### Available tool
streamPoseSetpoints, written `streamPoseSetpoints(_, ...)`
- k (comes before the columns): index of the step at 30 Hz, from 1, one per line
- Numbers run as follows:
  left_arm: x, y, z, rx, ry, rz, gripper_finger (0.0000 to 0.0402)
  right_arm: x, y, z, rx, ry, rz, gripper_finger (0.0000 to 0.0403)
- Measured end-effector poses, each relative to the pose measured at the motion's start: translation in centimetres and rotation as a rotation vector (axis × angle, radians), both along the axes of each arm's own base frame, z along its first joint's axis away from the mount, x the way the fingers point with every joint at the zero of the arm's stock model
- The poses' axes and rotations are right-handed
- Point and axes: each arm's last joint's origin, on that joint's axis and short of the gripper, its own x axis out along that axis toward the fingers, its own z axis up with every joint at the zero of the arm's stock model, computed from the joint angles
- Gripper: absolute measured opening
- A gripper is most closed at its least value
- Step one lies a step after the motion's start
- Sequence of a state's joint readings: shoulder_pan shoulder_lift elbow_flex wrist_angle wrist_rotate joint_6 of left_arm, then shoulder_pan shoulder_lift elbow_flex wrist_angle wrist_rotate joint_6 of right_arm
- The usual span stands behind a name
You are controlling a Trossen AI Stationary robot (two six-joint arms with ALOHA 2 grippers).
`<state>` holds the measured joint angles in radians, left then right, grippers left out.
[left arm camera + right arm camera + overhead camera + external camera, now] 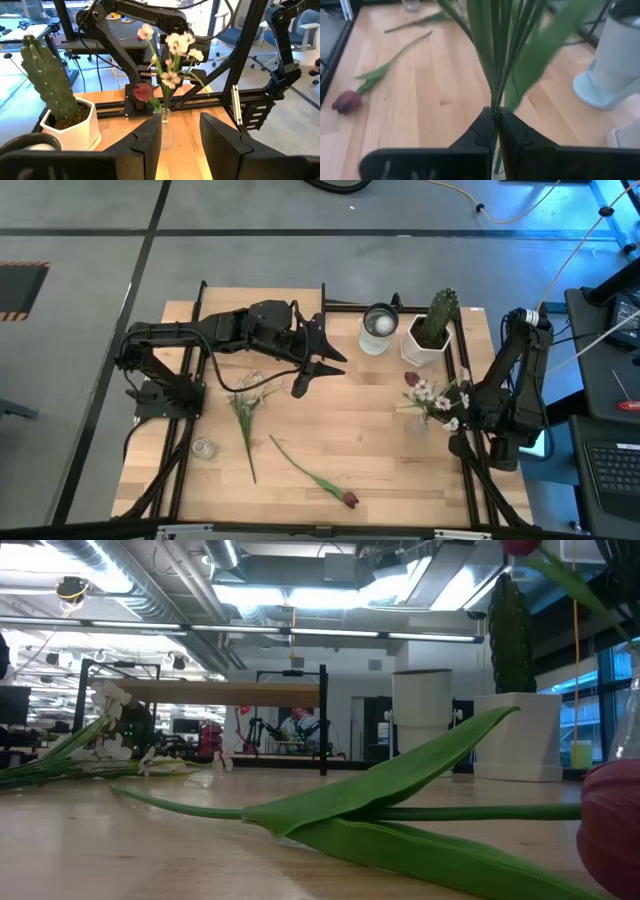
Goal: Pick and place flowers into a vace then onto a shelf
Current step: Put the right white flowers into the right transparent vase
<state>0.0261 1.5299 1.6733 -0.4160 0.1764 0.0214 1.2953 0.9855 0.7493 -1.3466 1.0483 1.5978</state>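
Partly hidden, right gripper pinches flowers.

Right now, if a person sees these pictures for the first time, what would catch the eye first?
Probably the bunch of flowers at the table's right edge, its stems pinched between the shut fingers of the right gripper, over a clear vase. Next, the dark red tulip lying loose near the front edge, and the green cactus in its white pot at the back. The left gripper hovers over the middle of the table, holding nothing.
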Motion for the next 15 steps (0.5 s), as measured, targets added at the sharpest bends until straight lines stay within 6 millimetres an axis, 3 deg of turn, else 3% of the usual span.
streamPoseSetpoints(15,-0.02,0.00,0.04,0.009,-0.003,-0.002,0.0127,-0.18,0.15,-0.43,0.043,0.128,0.002,0.0024)
